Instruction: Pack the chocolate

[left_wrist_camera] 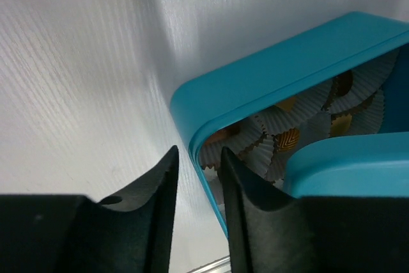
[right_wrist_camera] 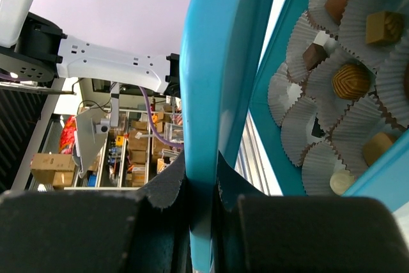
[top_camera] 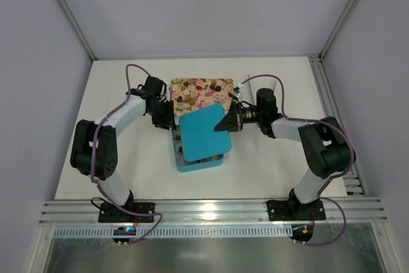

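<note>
Jaws of right gripper (right_wrist_camera: 201,187) clamped on teal lid (right_wrist_camera: 217,62), left gripper (left_wrist_camera: 199,177) jaws narrowly parted at box (left_wrist_camera: 268,75) corner, chocolates (right_wrist_camera: 350,81) in paper cups (right_wrist_camera: 307,139)

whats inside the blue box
White paper cups holding chocolates, seen by the right wrist camera. From above, the lid in the right gripper covers most of the box.

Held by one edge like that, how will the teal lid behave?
The teal lid is probably stiff: it holds flat, pinched at one edge by the right gripper. Likely light, thin-walled. Its smooth surface may slip or pivot in that pinch.
</note>
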`<state>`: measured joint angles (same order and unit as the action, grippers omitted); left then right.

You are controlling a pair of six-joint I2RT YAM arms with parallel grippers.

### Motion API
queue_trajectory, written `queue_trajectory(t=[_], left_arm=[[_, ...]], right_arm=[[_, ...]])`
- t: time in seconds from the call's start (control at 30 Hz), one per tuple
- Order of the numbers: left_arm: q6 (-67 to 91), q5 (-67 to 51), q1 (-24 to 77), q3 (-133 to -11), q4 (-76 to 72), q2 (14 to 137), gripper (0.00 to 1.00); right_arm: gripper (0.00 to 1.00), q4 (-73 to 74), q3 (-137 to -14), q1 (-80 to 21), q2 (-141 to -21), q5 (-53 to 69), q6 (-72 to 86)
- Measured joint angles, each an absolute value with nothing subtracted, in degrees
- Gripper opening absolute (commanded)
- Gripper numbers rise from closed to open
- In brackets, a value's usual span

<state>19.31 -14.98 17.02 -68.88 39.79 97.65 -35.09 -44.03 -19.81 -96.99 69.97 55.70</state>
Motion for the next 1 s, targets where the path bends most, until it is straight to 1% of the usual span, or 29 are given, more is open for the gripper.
queue_trajectory(t=[0.17, 0.2, 0.3, 0.47, 0.5, 0.63, 0.7, 1.0], left_arm=[[19.7, -14.9, 17.0, -69.6, 39.8, 97.3, 0.44], [20.1, -14.8, 17.0, -69.8, 39.9, 97.1, 0.49], [21.0, -13.8, 17.0, -70.3, 40.2, 96.5, 0.58], [23.6, -11.8, 16.1, -71.0, 40.8, 93.5, 0.66], [23.9, -11.5, 15.8, -71.4, 40.9, 93.0, 0.69], [26.1, -10.1, 14.0, -72.4, 41.0, 90.6, 0.73], [27.1, -9.8, 13.3, -72.4, 41.2, 89.3, 0.77], [31.2, -10.0, 11.5, -70.7, 40.9, 83.9, 0.82]], right_arm=[[0.04, -35.1, -44.0, -20.1, -97.0, 69.6, 55.7], [0.04, -35.2, -44.0, -20.1, -97.0, 69.6, 55.7], [0.04, -35.4, -44.0, -20.3, -97.0, 69.5, 55.9], [0.04, -36.6, -44.0, -21.0, -97.0, 69.3, 56.5], [0.04, -36.9, -44.0, -21.1, -97.0, 69.3, 57.0], [0.04, -39.9, -43.8, -22.0, -97.2, 69.2, 58.9], [0.04, -41.1, -43.8, -22.5, -97.6, 69.1, 59.7], [0.04, -45.4, -43.8, -25.1, -100.9, 68.6, 63.0]])
